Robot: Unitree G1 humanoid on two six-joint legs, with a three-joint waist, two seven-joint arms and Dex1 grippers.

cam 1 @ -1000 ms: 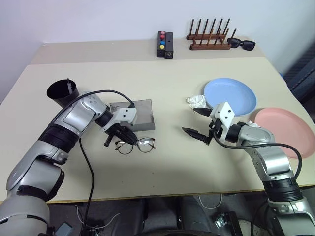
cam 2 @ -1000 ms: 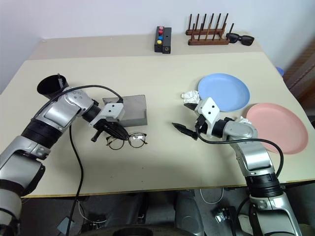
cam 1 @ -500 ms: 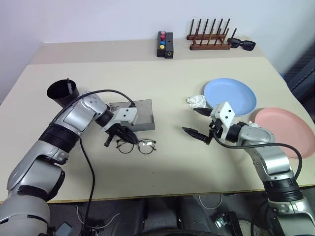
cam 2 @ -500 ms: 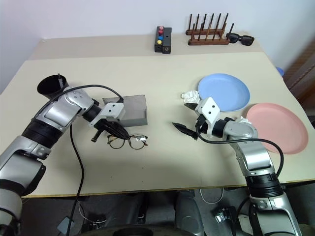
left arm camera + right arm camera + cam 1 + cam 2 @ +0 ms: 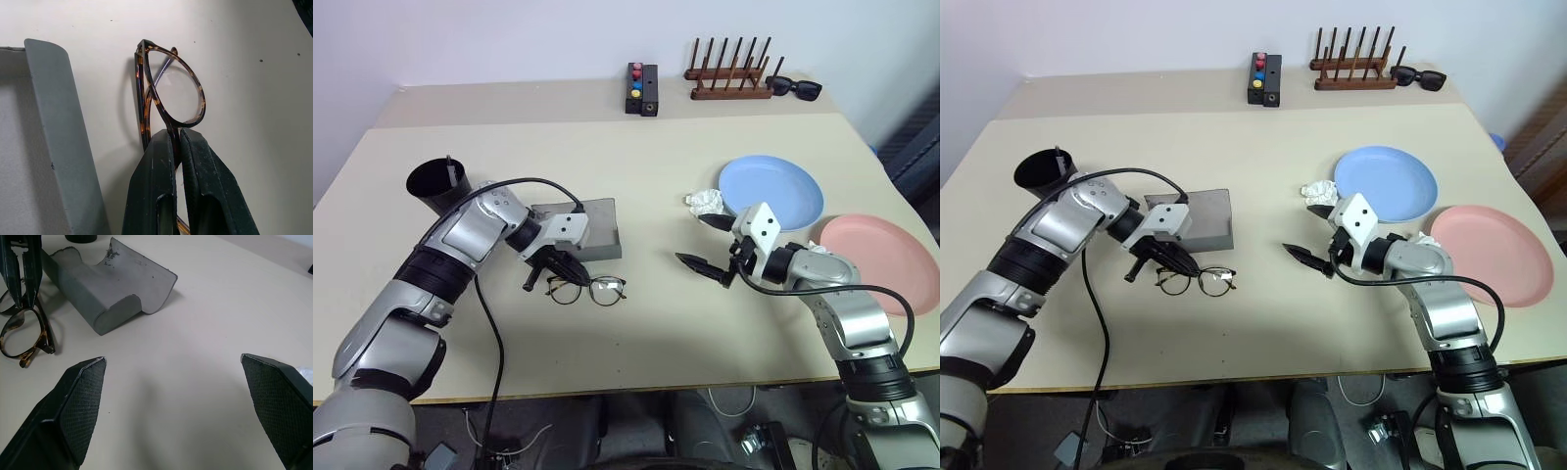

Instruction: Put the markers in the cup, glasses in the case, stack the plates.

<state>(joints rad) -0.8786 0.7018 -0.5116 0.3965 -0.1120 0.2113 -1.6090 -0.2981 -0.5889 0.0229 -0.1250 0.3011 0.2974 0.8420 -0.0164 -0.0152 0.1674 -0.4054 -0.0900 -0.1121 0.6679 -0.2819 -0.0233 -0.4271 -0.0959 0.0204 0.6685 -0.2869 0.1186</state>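
Left of centre in the head view, the left pincer [image 5: 545,273] is clenched on the glasses [image 5: 588,290], just below the open grey case [image 5: 592,227] on the tabletop [image 5: 636,166]. At centre right the right pincer [image 5: 703,243] hangs spread wide, gripping nothing.

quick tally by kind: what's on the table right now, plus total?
Plates: 2, blue and pink
Cup: 1
Eyewear: 2, glasses and sunglasses
Case: 1
Button box: 1
Wooden rack: 1
Crumpled paper: 2
Total: 10
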